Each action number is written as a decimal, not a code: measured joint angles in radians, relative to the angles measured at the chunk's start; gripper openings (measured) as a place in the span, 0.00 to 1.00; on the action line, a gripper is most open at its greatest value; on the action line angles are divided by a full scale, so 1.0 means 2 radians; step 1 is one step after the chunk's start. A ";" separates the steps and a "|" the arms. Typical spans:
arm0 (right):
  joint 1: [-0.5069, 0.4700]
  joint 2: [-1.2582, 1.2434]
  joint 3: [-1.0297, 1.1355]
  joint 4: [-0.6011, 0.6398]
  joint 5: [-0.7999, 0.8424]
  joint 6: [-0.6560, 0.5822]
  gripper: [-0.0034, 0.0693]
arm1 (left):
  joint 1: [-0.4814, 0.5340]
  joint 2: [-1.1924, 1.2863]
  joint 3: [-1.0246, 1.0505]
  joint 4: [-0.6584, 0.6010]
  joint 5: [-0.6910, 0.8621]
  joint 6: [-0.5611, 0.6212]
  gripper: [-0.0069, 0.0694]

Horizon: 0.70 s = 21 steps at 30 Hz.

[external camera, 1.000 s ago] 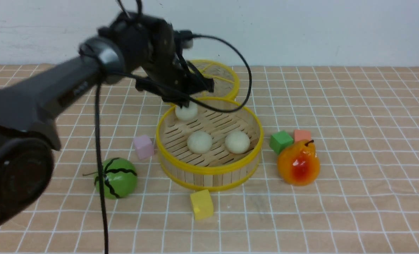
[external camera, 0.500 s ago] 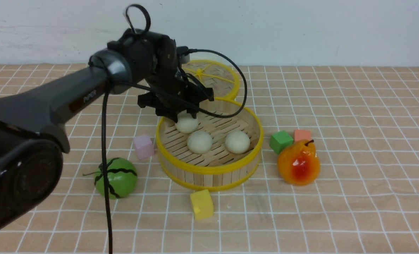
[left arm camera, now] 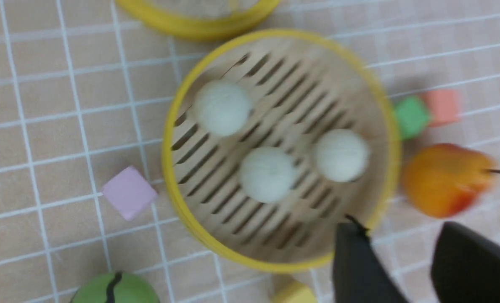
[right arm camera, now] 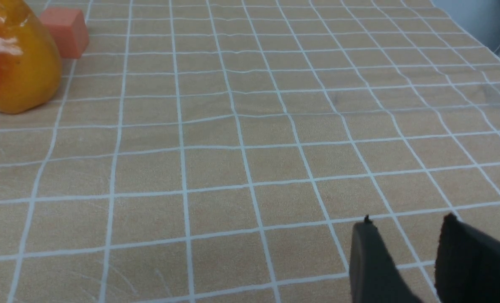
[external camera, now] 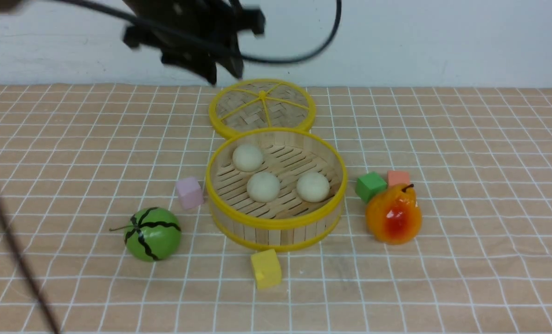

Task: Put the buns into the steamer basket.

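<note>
Your left gripper (external camera: 220, 74) has lifted clear, jaws parted and empty. Well below it, all three off-white round buns (external camera: 263, 186) now sit in the yellow-rimmed bamboo steamer basket (external camera: 276, 221); the task looks complete.

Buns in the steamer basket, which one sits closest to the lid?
The back-left bun, nearest the woven lid; the other two sit side by side, farther forward.
</note>
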 joint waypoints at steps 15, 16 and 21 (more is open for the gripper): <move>0.000 0.000 0.000 -0.001 0.000 0.000 0.38 | 0.000 -0.341 0.266 0.006 -0.004 -0.009 0.07; 0.000 0.000 0.000 -0.001 0.000 0.000 0.38 | 0.000 -0.373 0.298 0.007 -0.012 -0.009 0.07; 0.000 0.000 0.000 -0.001 0.000 0.000 0.38 | 0.000 -0.518 0.487 0.008 -0.074 -0.009 0.07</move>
